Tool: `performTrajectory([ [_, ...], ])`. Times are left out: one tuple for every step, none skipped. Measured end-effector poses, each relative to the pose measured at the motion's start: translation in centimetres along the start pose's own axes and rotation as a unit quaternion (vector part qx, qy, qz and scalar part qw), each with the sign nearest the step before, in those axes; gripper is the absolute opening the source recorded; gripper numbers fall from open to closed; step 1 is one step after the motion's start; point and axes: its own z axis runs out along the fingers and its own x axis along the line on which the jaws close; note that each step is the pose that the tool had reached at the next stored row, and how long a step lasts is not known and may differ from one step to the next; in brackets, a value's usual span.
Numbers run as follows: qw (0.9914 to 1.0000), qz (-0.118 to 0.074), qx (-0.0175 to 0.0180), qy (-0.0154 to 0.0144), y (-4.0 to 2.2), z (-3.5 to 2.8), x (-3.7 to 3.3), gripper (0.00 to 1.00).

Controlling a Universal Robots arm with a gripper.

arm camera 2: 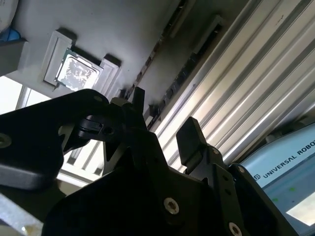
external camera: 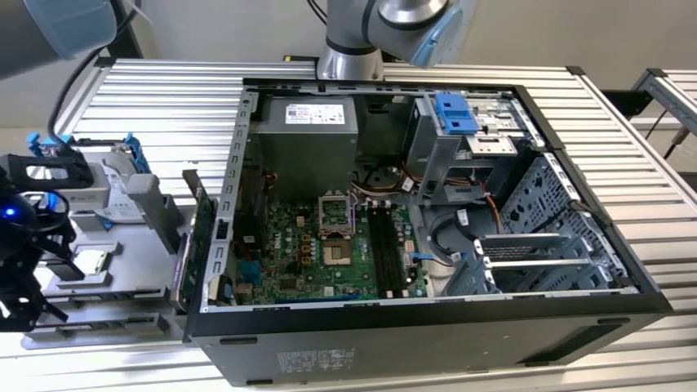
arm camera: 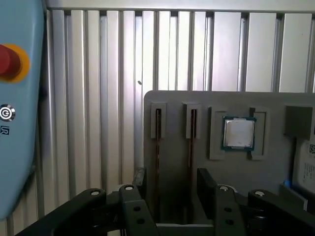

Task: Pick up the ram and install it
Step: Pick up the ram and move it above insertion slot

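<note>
Hovering over the ram (arm camera: pixel 191 147), the tool (arm camera: pixel 172 174) gapes empty.

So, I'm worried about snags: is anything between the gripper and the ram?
Nothing. In the first wrist view the open gripper hangs near the ram standing edge-on in its slot, with just bare gray tray between them.

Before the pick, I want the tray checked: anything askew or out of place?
Nothing stands out. Both ram sticks stand straight in the grey tray, the processor chip lies square in its pocket, and the open tool hangs over them.
</note>
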Motion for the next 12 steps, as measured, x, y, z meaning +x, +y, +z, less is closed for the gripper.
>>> performTrajectory([
  [1.00000, 0.000, 0.0000, 0.0000, 0.00, 0.14, 0.03, 1.00],
  [1.00000, 0.000, -0.0001, 0.0001, 0.00, 0.29, 0.10, 1.00],
  [1.00000, 0.000, -0.0005, 0.0001, -0.01, 0.42, 0.23, 1.00],
  [1.00000, 0.000, -0.0008, 0.0001, -0.02, 0.54, 0.36, 1.00],
  [1.00000, 0.000, -0.0009, 0.0000, -0.02, 0.68, 0.42, 1.00],
  [1.00000, 0.000, -0.0009, 0.0000, -0.01, 0.84, 0.47, 1.00],
  [1.00000, 0.000, -0.0009, 0.0000, -0.02, 1.00, 0.52, 1.00],
  [1.00000, 0.000, -0.0010, 0.0000, -0.01, 1.17, 0.58, 1.00],
  [1.00000, 0.000, -0.0010, 0.0000, -0.02, 1.36, 0.66, 1.00],
  [1.00000, 0.000, -0.0010, -0.0002, -0.02, 1.53, 0.79, 1.00],
  [1.00000, 0.000, -0.0009, -0.0005, -0.01, 1.73, 0.97, 1.00],
  [1.00000, 0.000, -0.0009, -0.0006, -0.01, 1.91, 1.13, 1.00],
])
